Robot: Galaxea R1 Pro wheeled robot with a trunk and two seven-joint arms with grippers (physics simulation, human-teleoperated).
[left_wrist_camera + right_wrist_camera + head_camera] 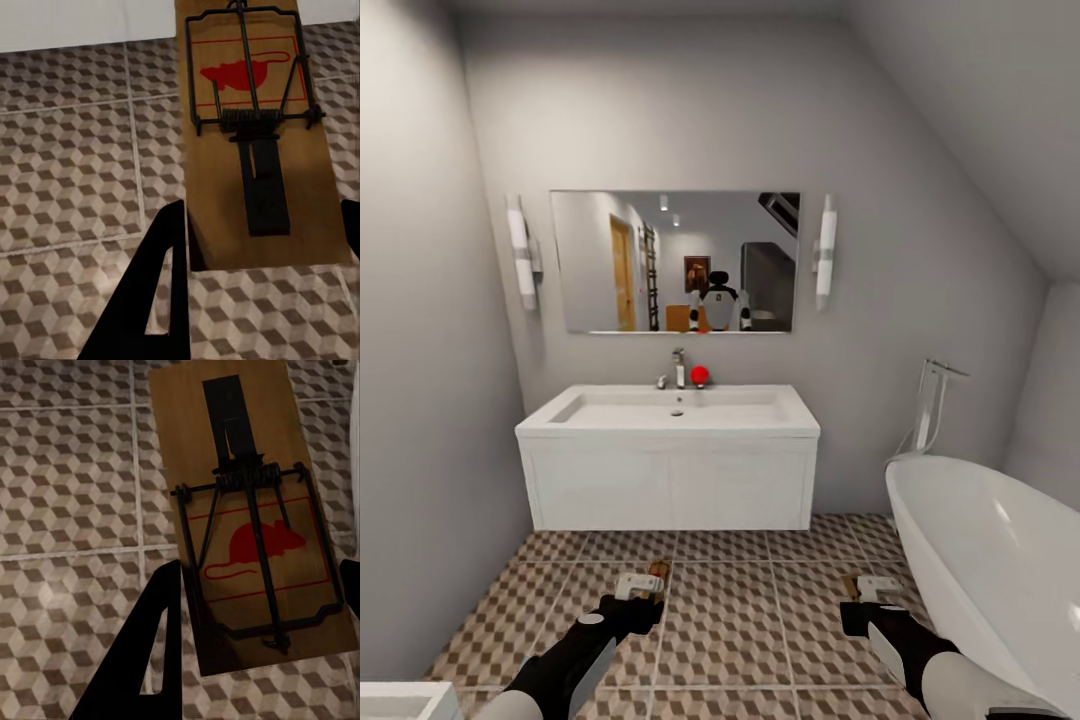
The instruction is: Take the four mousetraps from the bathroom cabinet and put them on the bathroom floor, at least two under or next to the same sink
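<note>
We see the left gripper (643,588) and right gripper (865,592) low in the head frame, each clamped on a small brown wooden mousetrap (255,142) (251,521) with dark wire parts, above the cube-patterned bathroom floor tiles (725,600). The white rectangular sink (670,410) on its vanity stands centre frame; a white oval bathtub (990,560) lies lower right.

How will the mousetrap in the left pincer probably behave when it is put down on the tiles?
The mousetrap looks like a flat wooden board, so it is probably stiff and light. Being flat, it should lie steady, not roll. Its wire bar and spring might snap if bumped.
</note>
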